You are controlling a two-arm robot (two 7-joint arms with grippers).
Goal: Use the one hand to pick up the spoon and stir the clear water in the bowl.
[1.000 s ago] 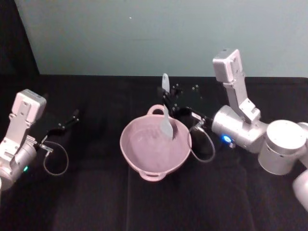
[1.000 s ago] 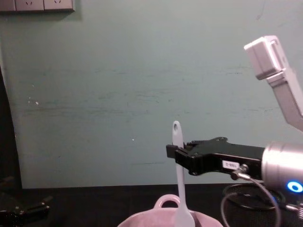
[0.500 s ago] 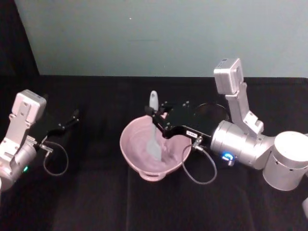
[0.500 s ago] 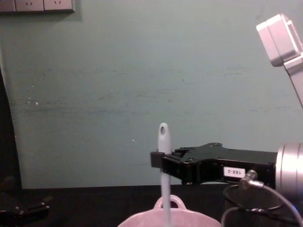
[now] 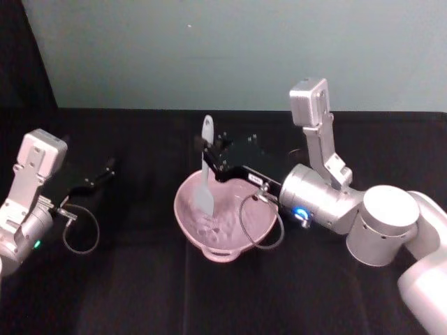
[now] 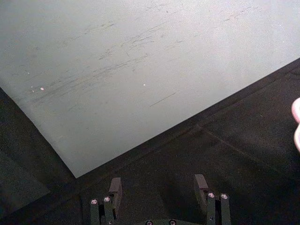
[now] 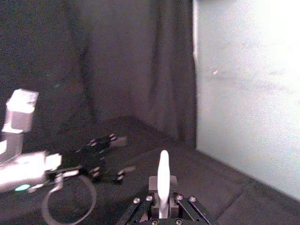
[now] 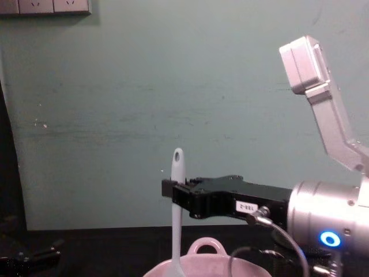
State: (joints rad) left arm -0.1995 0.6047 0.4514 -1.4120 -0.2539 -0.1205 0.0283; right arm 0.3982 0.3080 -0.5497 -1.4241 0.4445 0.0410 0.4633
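Pink bowl [image 5: 183, 218] mid-worktop, white spoon [image 5: 204, 173] upright, blade down inside it. R gripper [image 5: 218, 162] at the far rim, jaws clamped on the handle. L gripper [image 5: 105, 170] parked left, jaws apart. Black worktop [image 5: 140, 293], teal wall [image 5: 209, 56] behind.

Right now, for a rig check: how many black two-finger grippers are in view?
2. The right gripper holds the long white plastic spoon upright in the pale pink ceramic bowl; the left gripper rests open, far to its left.
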